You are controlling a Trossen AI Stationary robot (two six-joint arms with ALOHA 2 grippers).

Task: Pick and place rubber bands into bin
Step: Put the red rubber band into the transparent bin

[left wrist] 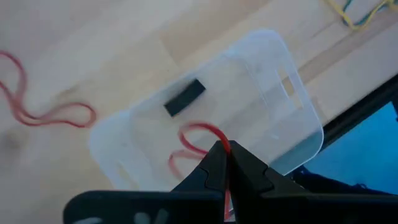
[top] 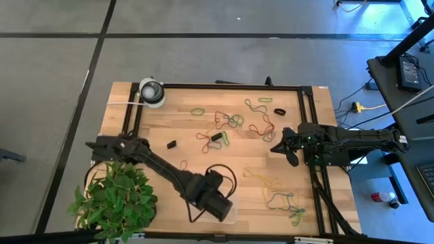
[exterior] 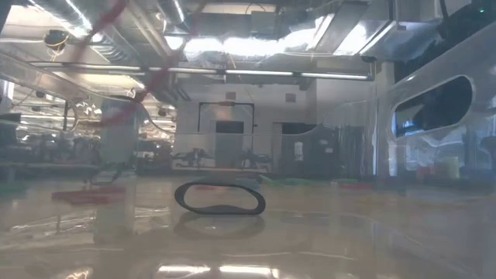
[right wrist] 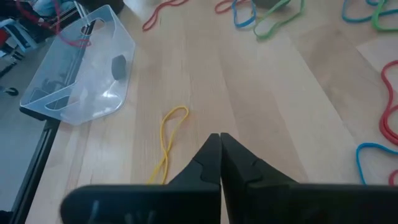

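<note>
The clear plastic bin (left wrist: 283,93) sits near the table's near edge (top: 232,215), with a short black band (left wrist: 184,97) lying in it. My left gripper (left wrist: 225,152) hovers above the bin, shut on a red rubber band. My right gripper (right wrist: 219,140) is shut and empty, above bare wood toward the table's right side (top: 277,147), with a yellow band (right wrist: 168,134) lying just ahead of it. Many more rubber bands in red, green, blue, yellow and black lie loose across the far middle (top: 234,120) and near right (top: 283,198) of the table. My left gripper pinches the red rubber band (left wrist: 219,138) between its two fingertips, coming from above and pointing down into the bin. The band's loop (left wrist: 186,146) hangs slack below the fingers, above the bin's walls.
A round white-and-grey object (top: 152,91) stands at the far left corner. A leafy green plant (top: 115,196) fills the near left corner. A black frame rail (top: 308,115) runs along the table's right side. Another red band (left wrist: 43,115) lies on the wood beside the bin.
</note>
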